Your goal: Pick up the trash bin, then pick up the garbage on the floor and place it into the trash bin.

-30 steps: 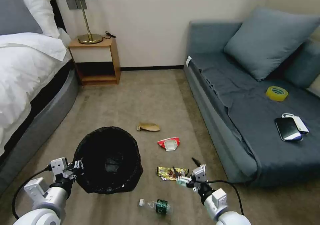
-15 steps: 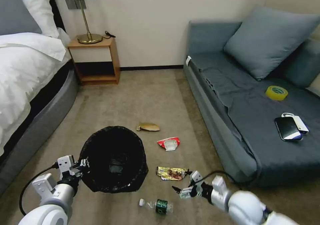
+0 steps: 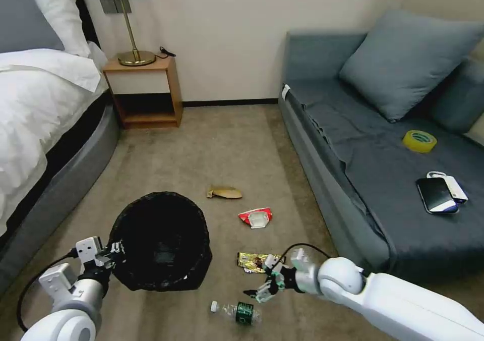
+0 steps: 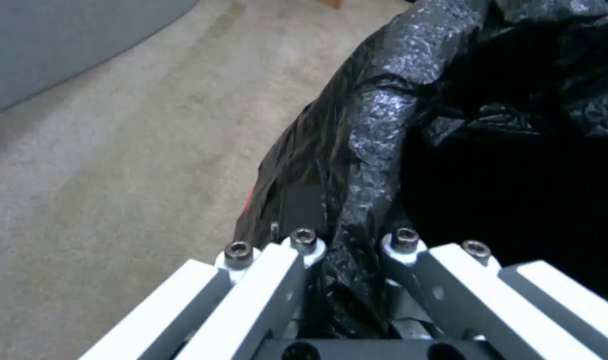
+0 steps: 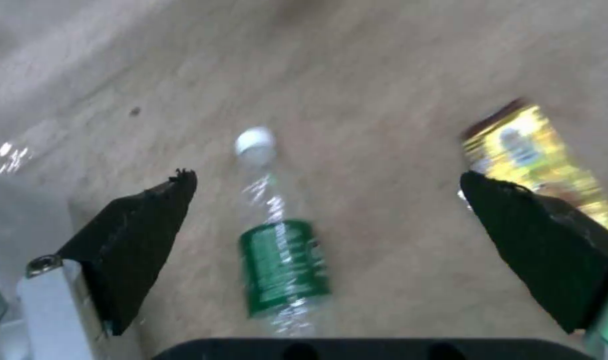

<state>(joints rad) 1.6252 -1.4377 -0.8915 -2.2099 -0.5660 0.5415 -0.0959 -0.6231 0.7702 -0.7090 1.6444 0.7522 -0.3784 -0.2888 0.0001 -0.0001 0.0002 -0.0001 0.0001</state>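
The trash bin [image 3: 161,240], lined with a crinkly black bag, hangs at lower left. My left gripper [image 3: 117,250] is shut on its near rim, and the left wrist view shows the fingers [image 4: 410,260] clamping the bag fold [image 4: 370,150]. My right gripper [image 3: 259,286] is open just above the carpet, beside the clear bottle [image 3: 236,311] with its green label. In the right wrist view the bottle [image 5: 284,265] lies between the spread black fingertips [image 5: 137,235]. Other garbage on the floor: a yellow-brown wrapper [image 3: 258,262] [image 5: 537,155], a red-white packet [image 3: 256,217] and tan paper [image 3: 224,192].
A grey sofa [image 3: 353,129] runs along the right, with a yellow tape roll [image 3: 419,141] and a black phone [image 3: 436,194] on it. A bed [image 3: 40,129] lies along the left. A wooden nightstand [image 3: 143,89] with a lamp stands at the back wall.
My right arm has swung left and down from over the yellow wrapper to the bottle, gripper still open. The bin in my left gripper swayed right, then back left.
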